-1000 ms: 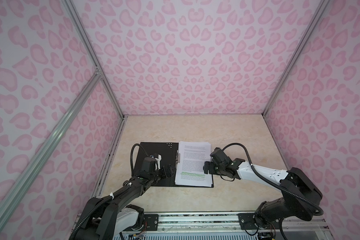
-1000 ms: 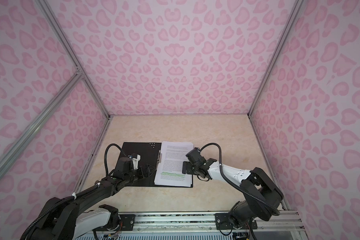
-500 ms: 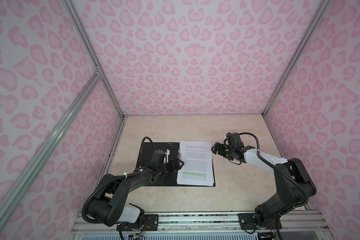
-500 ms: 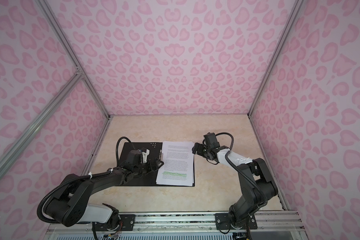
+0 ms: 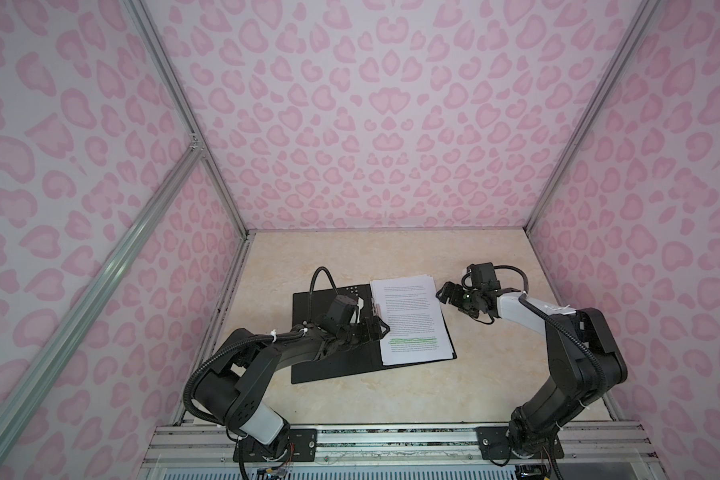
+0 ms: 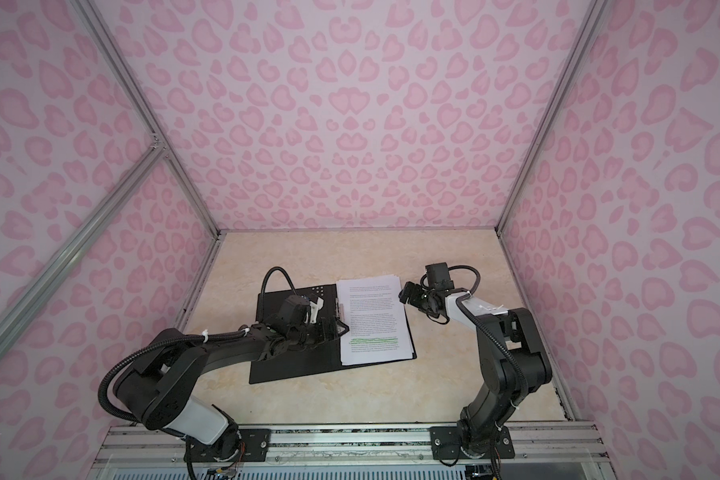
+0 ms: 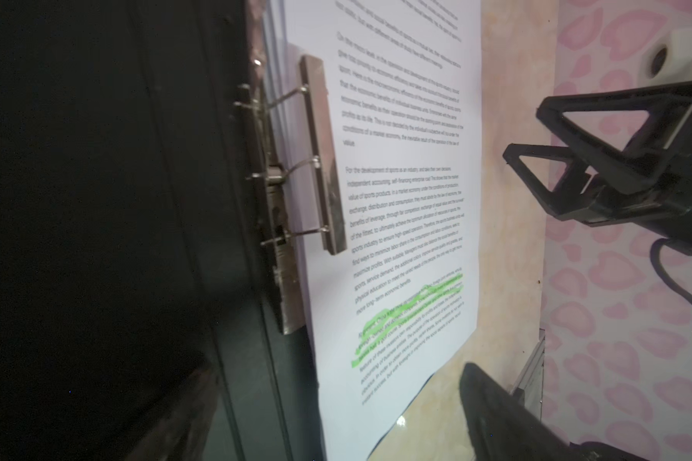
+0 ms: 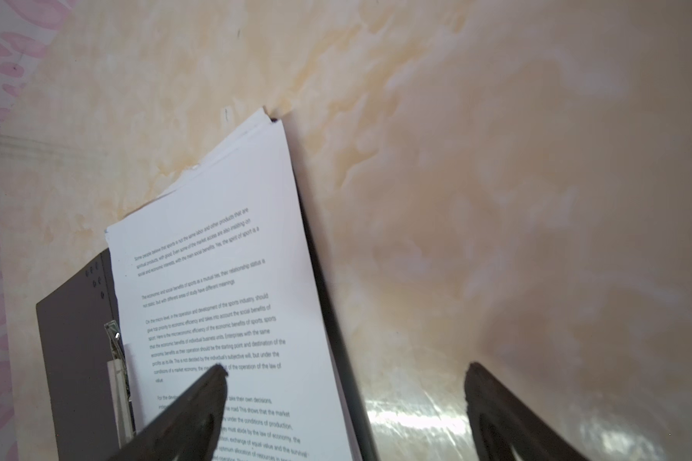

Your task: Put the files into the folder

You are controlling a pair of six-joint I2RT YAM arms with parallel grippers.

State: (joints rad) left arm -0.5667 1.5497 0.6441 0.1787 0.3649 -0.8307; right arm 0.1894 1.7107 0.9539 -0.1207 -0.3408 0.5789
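Both top views: thin black-lined folder, lying open on the beige marbled desk. The left claw is above it, jaws apart. A stack of white printed sheets, the top one highlighted green, lies on the folder half between the left claw and the right claw. The right claw is just beside the sheets' outer edge.

Left wrist view: silver metal clip lies on the sheets' edge, just ahead of the left claw.

Right wrist view: right claw jaws wide apart, one finger over the sheets, its mate over bare desk.
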